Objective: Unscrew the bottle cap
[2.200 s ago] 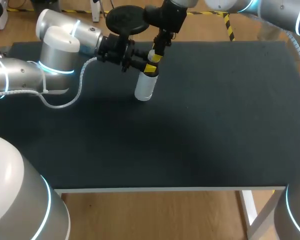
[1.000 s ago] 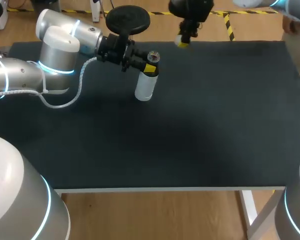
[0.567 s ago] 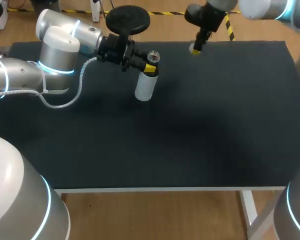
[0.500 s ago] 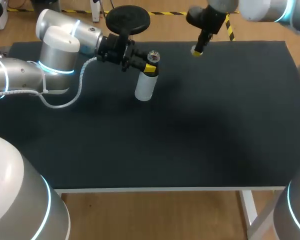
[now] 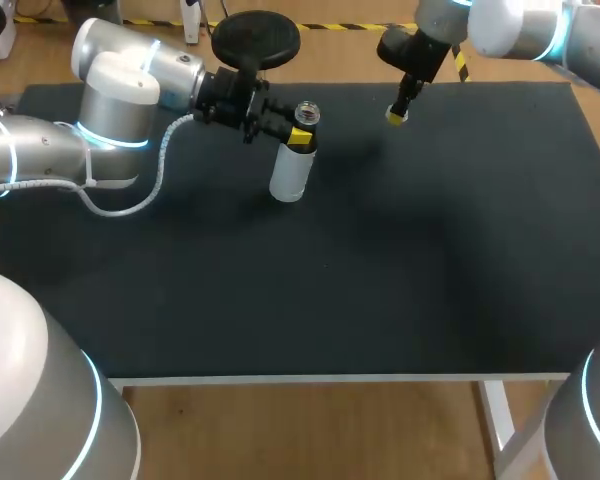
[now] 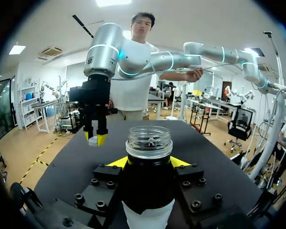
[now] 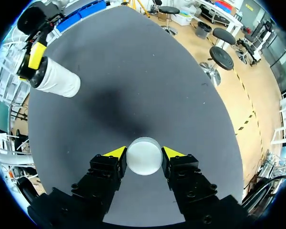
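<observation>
Black matte table [image 5: 400, 300] fills most of the head view. Thin white edge strip [image 5: 330, 379] runs along its near side. White leg [image 5: 501, 420] under near right corner.

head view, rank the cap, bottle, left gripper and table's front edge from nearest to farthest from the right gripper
1. cap, between the right gripper's fingers.
2. bottle and left gripper, clamped together off to its left: too close to call.
3. table front edge, at the near side, farthest.

Wide black matte table [image 5: 400, 270], pale front edge, one white leg at its near right corner.
</observation>
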